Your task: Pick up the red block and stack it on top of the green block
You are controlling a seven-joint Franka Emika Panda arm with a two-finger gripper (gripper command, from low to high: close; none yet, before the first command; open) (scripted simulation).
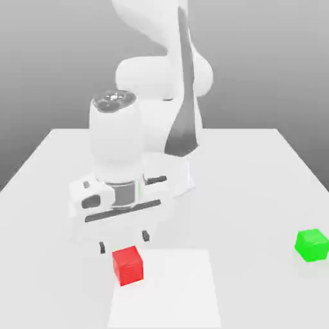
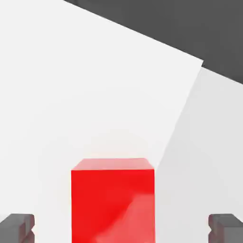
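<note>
The claw (image 1: 123,243) hangs low over the worktop (image 1: 257,186), its two dark fingers (image 1: 102,247) spread apart and holding nothing. The red block (image 1: 128,265) sits just in front of the fingertips in the exterior view, standing flat on the worktop; whether the tips have reached the level of its top face cannot be told from that view. In the hand view the red block (image 2: 113,199) lies between the two fingertips (image 2: 17,227), with bare surface showing on each side of it, so neither finger touches it. The red block rests on the edge of a paler square panel (image 1: 173,289) set into the worktop, at the panel's corner toward the exterior view's left. The green block (image 1: 312,245) stands well apart from the red block, toward the exterior view's right, close to the worktop's edge on that side. The stretch of worktop between the red block and the green block is open. The arm's white body (image 1: 160,109) rises behind the red block, near the middle of the worktop.
</note>
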